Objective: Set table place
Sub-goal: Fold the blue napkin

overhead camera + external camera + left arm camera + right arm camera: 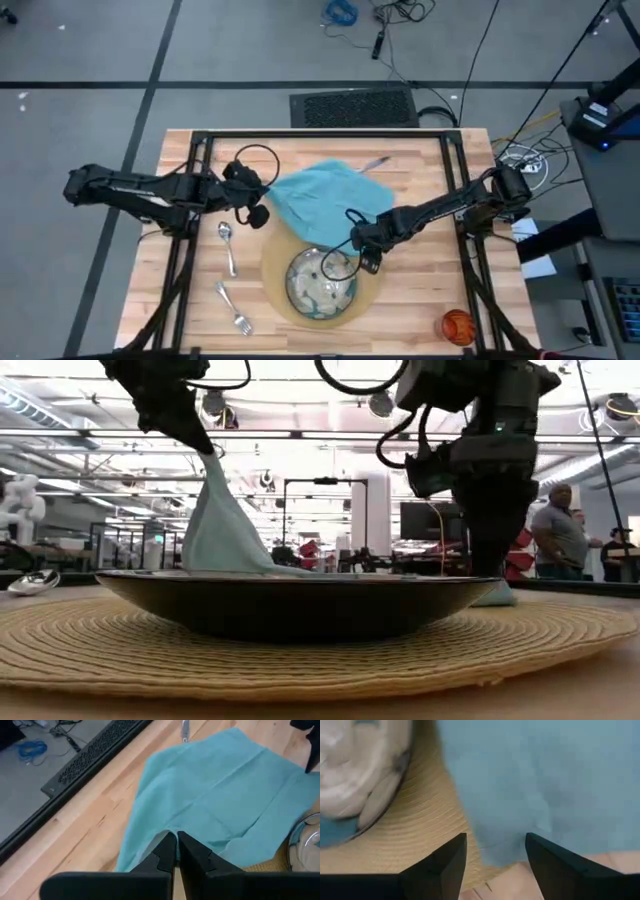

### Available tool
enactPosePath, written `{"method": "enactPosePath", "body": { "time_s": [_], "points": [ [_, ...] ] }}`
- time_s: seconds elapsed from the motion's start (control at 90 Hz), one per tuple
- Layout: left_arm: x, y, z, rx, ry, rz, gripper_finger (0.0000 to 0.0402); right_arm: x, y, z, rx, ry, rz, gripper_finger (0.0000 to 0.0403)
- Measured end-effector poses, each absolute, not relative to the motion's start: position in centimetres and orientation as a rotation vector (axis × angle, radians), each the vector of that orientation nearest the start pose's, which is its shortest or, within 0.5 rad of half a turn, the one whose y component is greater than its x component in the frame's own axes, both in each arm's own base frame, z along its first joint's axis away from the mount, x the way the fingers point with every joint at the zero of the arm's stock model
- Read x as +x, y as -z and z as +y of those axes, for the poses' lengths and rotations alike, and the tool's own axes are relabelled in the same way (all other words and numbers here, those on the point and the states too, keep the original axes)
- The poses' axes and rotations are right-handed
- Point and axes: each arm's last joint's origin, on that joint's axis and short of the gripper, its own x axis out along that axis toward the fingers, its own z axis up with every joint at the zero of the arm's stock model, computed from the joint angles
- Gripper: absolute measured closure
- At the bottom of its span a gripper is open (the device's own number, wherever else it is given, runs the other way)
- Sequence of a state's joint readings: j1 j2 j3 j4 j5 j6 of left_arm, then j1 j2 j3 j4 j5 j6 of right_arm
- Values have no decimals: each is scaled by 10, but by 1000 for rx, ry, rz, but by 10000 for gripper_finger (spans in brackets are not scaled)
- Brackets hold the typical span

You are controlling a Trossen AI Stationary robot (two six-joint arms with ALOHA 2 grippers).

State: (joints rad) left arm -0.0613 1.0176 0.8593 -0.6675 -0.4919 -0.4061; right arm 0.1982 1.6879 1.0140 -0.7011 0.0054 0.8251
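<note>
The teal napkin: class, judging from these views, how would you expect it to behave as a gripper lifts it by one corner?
The teal napkin is probably floppy: pinched in the left gripper, it hangs in a drooping cone in the low view. It likely weighs little, since one corner pinch raises it. Its far side trails on the table and over the placemat, so it may drag rather than lift cleanly.

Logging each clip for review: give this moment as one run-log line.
left pincer: shut on teal cloth napkin, corner lifted | right pincer: open over napkin edge | speckled grey dish: on round tan placemat
</note>
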Motion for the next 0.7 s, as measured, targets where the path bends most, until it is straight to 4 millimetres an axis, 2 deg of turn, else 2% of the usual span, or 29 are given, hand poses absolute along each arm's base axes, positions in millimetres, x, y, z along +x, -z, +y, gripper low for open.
{"method": "enactPosePath", "body": {
  "time_s": [0.2, 0.456, 0.7],
  "points": [
    [196, -280, 2, -139, -552, 706, 402, 289, -168, 63, 723, 582, 1306, 207],
    [196, -280, 2, -134, -549, 705, 402, 288, -169, 75, 808, 570, 1310, 207],
    [196, -280, 2, -133, -549, 706, 402, 292, -170, 75, 849, 563, 1273, 207]
  ]
}}
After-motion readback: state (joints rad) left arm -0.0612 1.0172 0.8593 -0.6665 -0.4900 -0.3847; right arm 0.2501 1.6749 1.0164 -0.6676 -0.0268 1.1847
